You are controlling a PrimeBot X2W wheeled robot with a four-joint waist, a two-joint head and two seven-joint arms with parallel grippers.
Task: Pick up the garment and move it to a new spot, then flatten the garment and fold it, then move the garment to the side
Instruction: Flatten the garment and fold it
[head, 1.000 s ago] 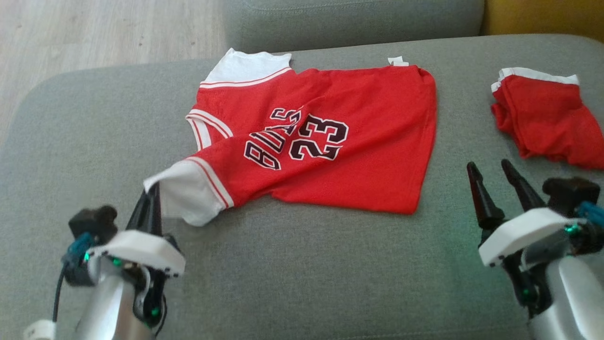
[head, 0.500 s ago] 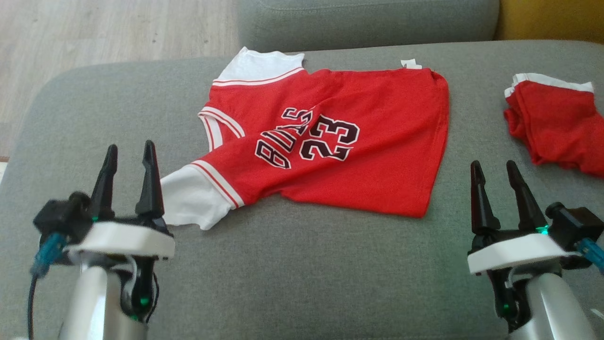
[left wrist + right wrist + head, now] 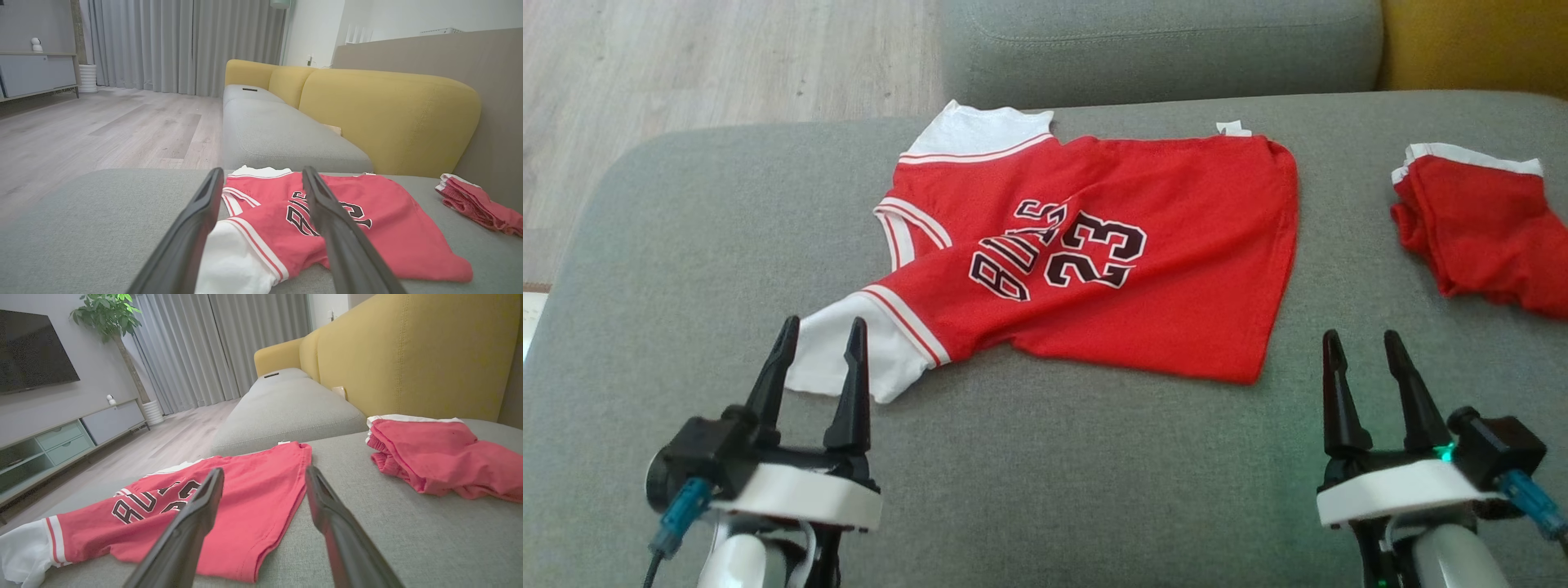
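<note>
Flattening stage, left to right: left gripper (image 3: 823, 322) — jaws wide, empty — poised at the white sleeve (image 3: 886, 359) of the red jersey (image 3: 1168, 269), which lies rumpled mid-cushion on the grey sofa (image 3: 686, 245); right gripper (image 3: 1361, 335), equally wide, holds nothing. Likely best: pinch opposite edges low, pull outward evenly, clear of the second red garment (image 3: 1478, 229).

The white sleeve (image 3: 890, 347) of the red jersey (image 3: 1176, 269) is no longer clamped by the left gripper (image 3: 823, 323), whose fingers (image 3: 852, 384) are now spread apart and empty. The sleeve, formerly lifted off the grey cushion (image 3: 1054, 474), is now laid flat on it. The gripper is repositioned with its tips over the sleeve's near edge. The head view is shifted slightly.
</note>
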